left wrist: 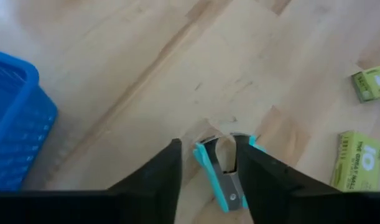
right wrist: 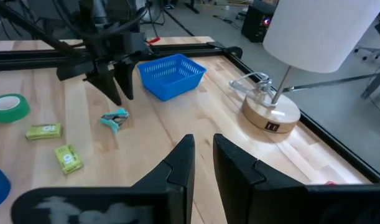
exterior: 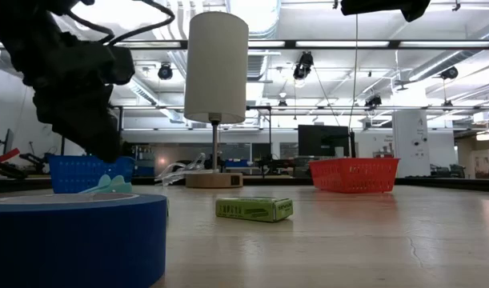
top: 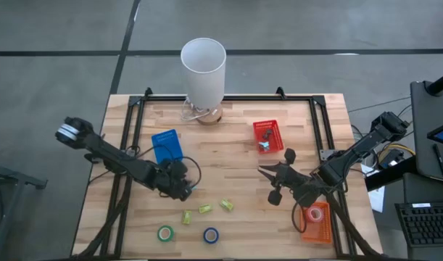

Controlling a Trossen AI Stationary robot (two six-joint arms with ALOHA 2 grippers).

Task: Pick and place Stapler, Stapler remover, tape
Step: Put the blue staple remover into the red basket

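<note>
The teal staple remover (left wrist: pixel 222 177) lies flat on the wooden table (top: pixel 236 167), also seen in the right wrist view (right wrist: pixel 115 118). My left gripper (left wrist: pixel 208 142) is open and points down just above it, one finger on each side, near the blue basket (top: pixel 167 145). My right gripper (top: pixel 270 181) hovers shut over the table's right half with nothing in it. A green tape roll (top: pixel 165 233) and a blue tape roll (top: pixel 211 235) lie flat near the near edge. A red tape roll (top: pixel 315 214) lies in the orange basket (top: pixel 319 230). A small grey thing (top: pixel 265 145) sits in the red basket (top: pixel 268 130); I cannot tell whether it is the stapler.
Three small yellow-green boxes (top: pixel 204 209) lie between my left gripper and the tape rolls. A lamp with a white shade (top: pixel 203 69) stands on a round wooden base (right wrist: pixel 270 112) at the far edge. A black frame (top: pixel 323 123) borders the table.
</note>
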